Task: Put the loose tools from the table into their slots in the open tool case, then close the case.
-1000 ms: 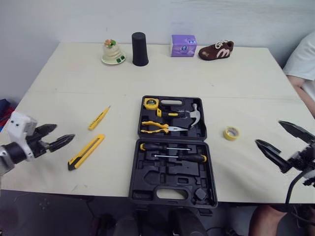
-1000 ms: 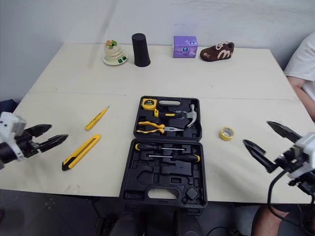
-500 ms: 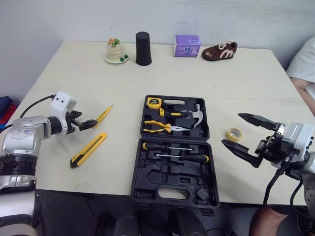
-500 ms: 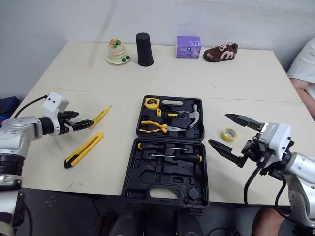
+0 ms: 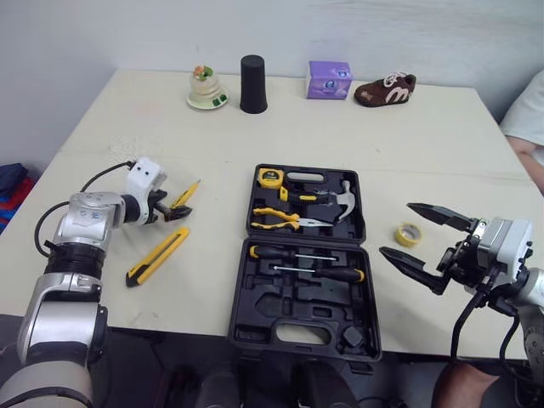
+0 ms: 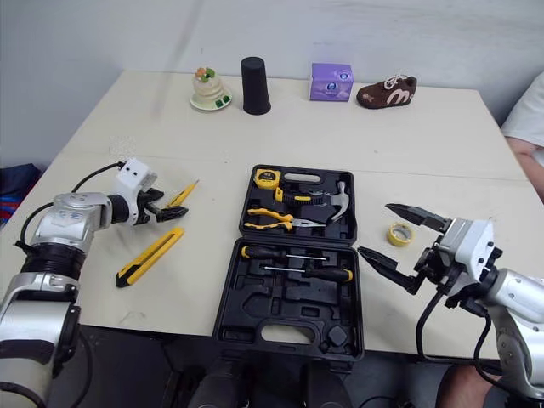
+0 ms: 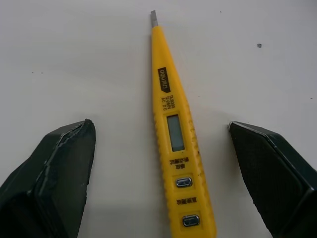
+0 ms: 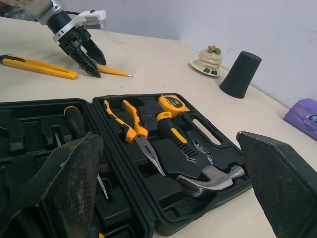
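The left arm (image 5: 85, 223) reaches forward with its forearm nearly level, and the left gripper (image 5: 177, 212) points toward the robot's right, its black fingers (image 7: 59, 163) spread wide (plainest in the wrist view). The right arm (image 5: 510, 255) is bent, and the right gripper (image 6: 372, 229) points left, gaping too, one finger above the other.

test pen (image 7: 173, 134) rear end: cut off | person (image 5: 529, 110): mostly cut off

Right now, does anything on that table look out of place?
Yes: a slim yellow tester pen, a yellow-and-black utility knife and a small yellow tape roll lie loose outside the open black tool case.
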